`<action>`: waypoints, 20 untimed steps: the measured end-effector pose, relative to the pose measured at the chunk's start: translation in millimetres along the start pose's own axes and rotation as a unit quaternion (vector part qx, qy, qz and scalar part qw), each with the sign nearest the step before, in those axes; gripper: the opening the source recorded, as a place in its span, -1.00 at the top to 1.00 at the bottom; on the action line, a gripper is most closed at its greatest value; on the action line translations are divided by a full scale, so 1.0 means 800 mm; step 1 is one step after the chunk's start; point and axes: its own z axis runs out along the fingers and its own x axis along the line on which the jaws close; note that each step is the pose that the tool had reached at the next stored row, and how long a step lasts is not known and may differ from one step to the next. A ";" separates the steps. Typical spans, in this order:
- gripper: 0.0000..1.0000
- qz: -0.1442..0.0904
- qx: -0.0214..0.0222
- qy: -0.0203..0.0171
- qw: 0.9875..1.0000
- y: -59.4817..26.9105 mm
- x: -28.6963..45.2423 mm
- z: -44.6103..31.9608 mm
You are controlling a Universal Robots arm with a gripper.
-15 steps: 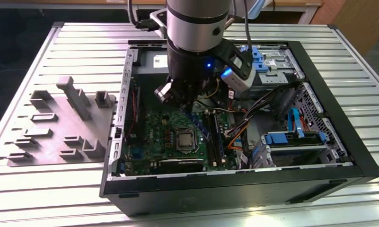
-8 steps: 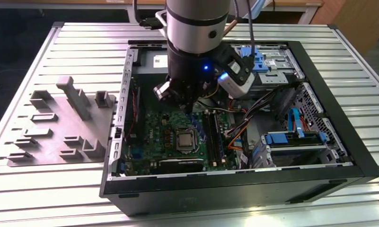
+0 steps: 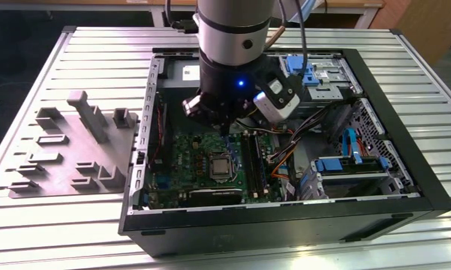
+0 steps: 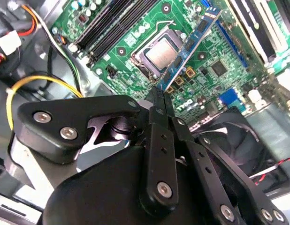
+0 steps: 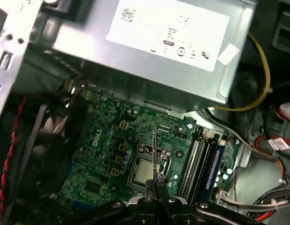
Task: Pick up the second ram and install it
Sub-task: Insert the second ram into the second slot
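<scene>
Exterior view puts you inside an open black metal case (image 3: 436, 197) on a ribbed metal table (image 3: 97, 50). Its walls ring the arm, loose cables (image 3: 285, 152) crowd the three o'clock side, and a grey moulded tray (image 3: 67, 152) sits well apart at nine o'clock. The gripper (image 3: 223, 126) hangs over the flat green motherboard (image 3: 182, 154). In both wrist views its black fingers (image 4: 157, 93) (image 5: 156, 180) are pressed together, pinching one end of the second ram (image 4: 194, 40) (image 5: 154, 150), a thin blue stick with dark chips. The stick (image 3: 230, 147) reaches from the fingertips over the square metal processor socket (image 3: 220, 167), just at nine o'clock of the long black memory slots (image 3: 254, 157). You cannot tell whether it touches the board.
</scene>
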 end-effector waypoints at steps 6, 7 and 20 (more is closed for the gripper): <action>0.76 0.055 0.000 -0.003 0.999 0.000 0.0000 0.0026; 0.76 0.064 0.000 -0.004 0.998 0.000 0.0000 0.0031; 0.76 0.112 0.000 -0.006 0.994 -0.001 -0.0032 0.0055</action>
